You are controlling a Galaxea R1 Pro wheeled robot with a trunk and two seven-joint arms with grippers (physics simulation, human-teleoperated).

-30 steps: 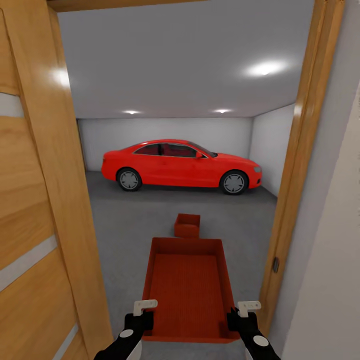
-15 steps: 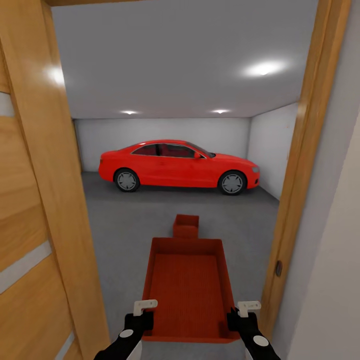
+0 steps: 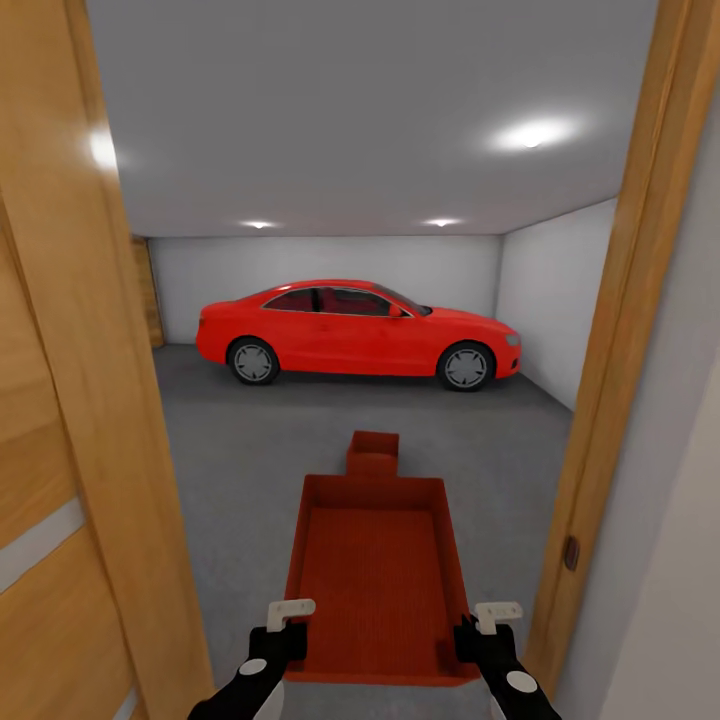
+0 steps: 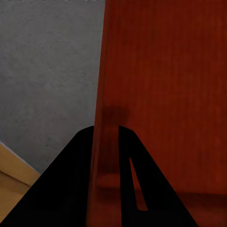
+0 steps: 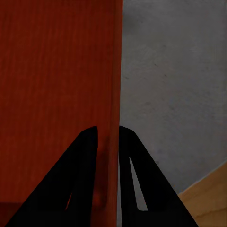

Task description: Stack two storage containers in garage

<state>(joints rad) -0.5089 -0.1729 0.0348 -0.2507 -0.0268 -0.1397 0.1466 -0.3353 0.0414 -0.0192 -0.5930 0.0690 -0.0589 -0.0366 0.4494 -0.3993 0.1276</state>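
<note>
The garage [image 3: 330, 180] lay open through the wooden doorway [image 3: 110, 420], with the red car [image 3: 360, 330] parked across its far end. In front of the car stretched the grey concrete floor [image 3: 240, 440]. The carried container [image 3: 375, 580] hung nearest the doorway, above the floor. The second container [image 3: 373, 455] sat on the floor between the car and the carried one. The left tool [image 3: 283, 625] was clamped on the carried container's left wall; the right tool [image 3: 480, 625] pinched its right wall. Judging by this, one container was already delivered; what remained was rolling in and stacking the carried box on it.
</note>
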